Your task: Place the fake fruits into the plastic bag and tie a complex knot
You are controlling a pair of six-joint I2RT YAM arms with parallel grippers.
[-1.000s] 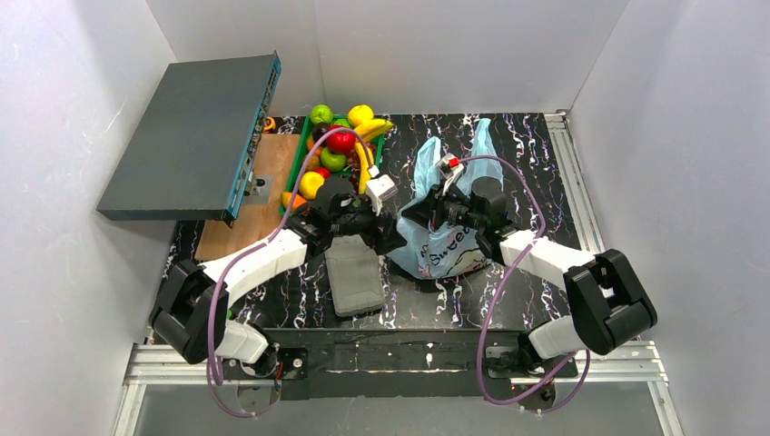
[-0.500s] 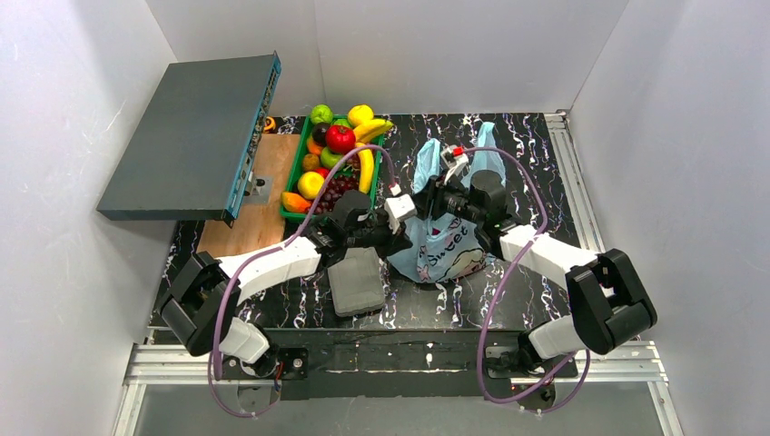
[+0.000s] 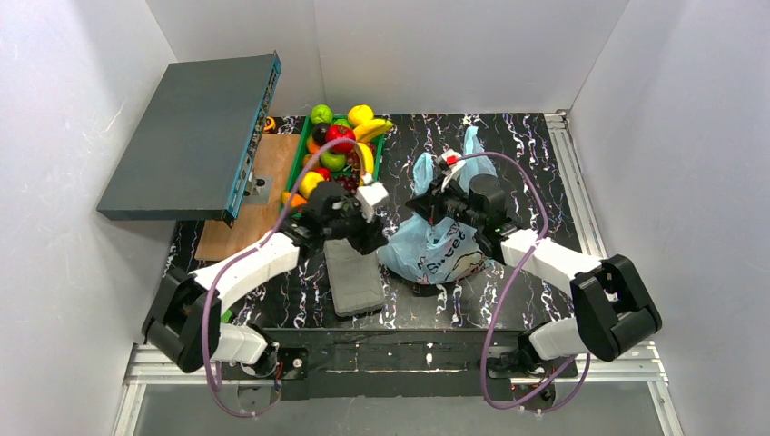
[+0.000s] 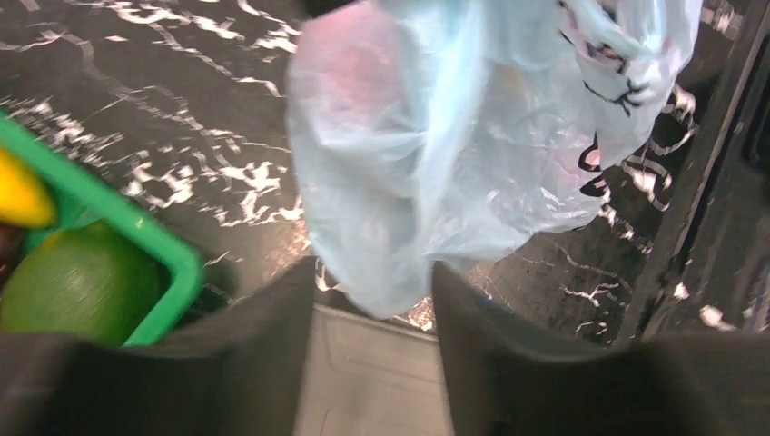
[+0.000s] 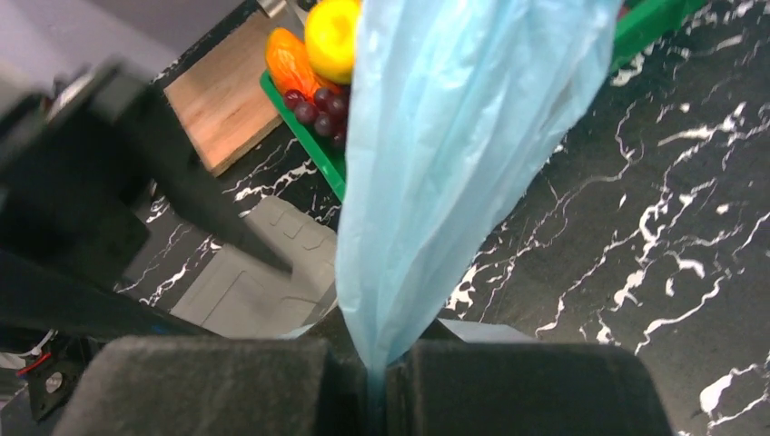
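Observation:
The light-blue plastic bag (image 3: 436, 254) sags on the black marbled table, its handles standing up. My right gripper (image 3: 434, 207) is shut on a pinched fold of its top, which shows in the right wrist view (image 5: 377, 363). My left gripper (image 3: 374, 241) is open and empty just left of the bag; the bag's lower corner (image 4: 399, 263) hangs at its fingertips (image 4: 372, 282). The fake fruits (image 3: 340, 150) are piled in the green tray (image 3: 382, 150): bananas, apples, a lemon (image 5: 331, 36) and grapes (image 5: 318, 109). I cannot tell what is inside the bag. I see no knot.
A grey ribbed case (image 3: 352, 277) lies on the table under my left gripper. A wooden board (image 3: 263, 182) sits left of the tray. A large dark flat box (image 3: 195, 136) overhangs the back left. White walls close in the table.
My left gripper has pulled back to the left, away from the bag toward the tray. The bag has sagged lower and wider. My right gripper keeps its hold.

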